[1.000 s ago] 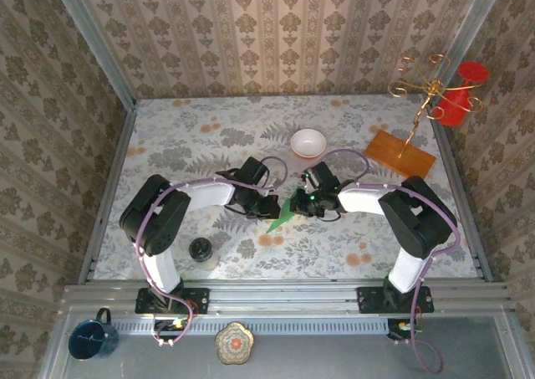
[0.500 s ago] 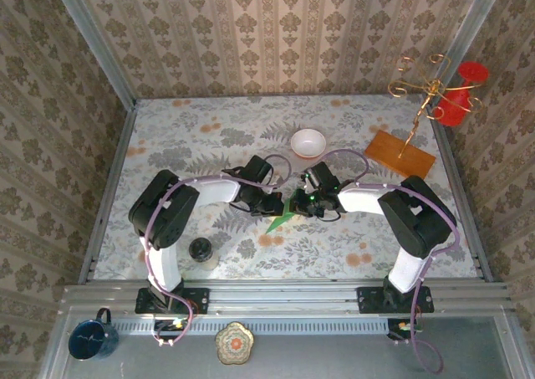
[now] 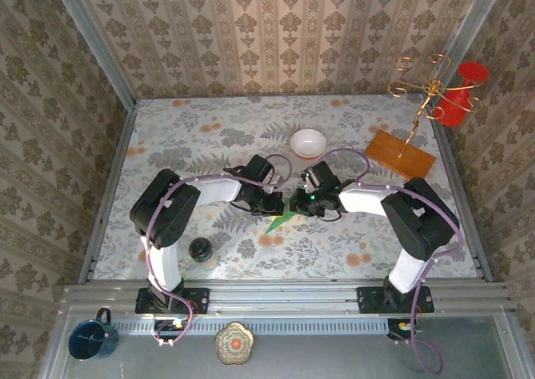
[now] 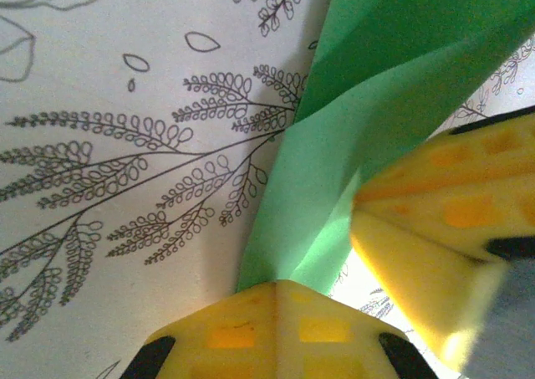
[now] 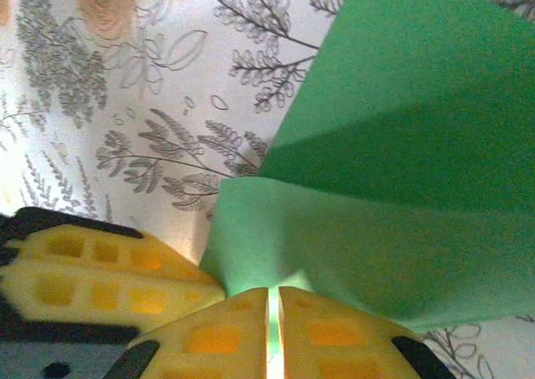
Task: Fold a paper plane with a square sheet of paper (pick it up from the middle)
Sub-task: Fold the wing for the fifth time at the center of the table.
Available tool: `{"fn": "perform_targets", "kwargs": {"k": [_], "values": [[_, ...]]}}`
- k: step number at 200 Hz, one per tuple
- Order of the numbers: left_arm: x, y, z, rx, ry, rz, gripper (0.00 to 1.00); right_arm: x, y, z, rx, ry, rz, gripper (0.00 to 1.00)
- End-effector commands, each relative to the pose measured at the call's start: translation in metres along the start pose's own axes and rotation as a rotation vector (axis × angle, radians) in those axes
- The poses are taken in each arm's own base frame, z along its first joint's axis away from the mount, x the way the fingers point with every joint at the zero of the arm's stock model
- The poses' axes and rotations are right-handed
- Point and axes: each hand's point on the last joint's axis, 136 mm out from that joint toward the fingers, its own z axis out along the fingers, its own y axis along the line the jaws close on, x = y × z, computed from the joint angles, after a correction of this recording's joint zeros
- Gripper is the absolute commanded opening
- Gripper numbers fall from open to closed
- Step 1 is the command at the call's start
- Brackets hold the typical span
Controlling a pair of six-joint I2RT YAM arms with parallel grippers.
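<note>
The paper is bright green, paler where light passes through a fold; the tablecloth is white with grey ferns and orange blossoms; the walls carry beige wallpaper with brown damask stripes; the bowl is white; the board is orange-brown; the wire stand is gold; the mug is dark blue; the left gripper and right gripper have yellow pads with orange squares; the arms are black and white with purple cables.

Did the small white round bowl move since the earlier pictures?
No. The small white round bowl keeps its place left of the orange-brown wooden board in the top view.
</note>
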Motion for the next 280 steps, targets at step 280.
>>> {"fn": "perform_targets", "kwargs": {"k": [280], "values": [[0.026, -0.006, -0.009, -0.025, 0.028, -0.027, 0.08, -0.014, -0.067, 0.002, 0.178, -0.05, 0.031, 0.12]]}}
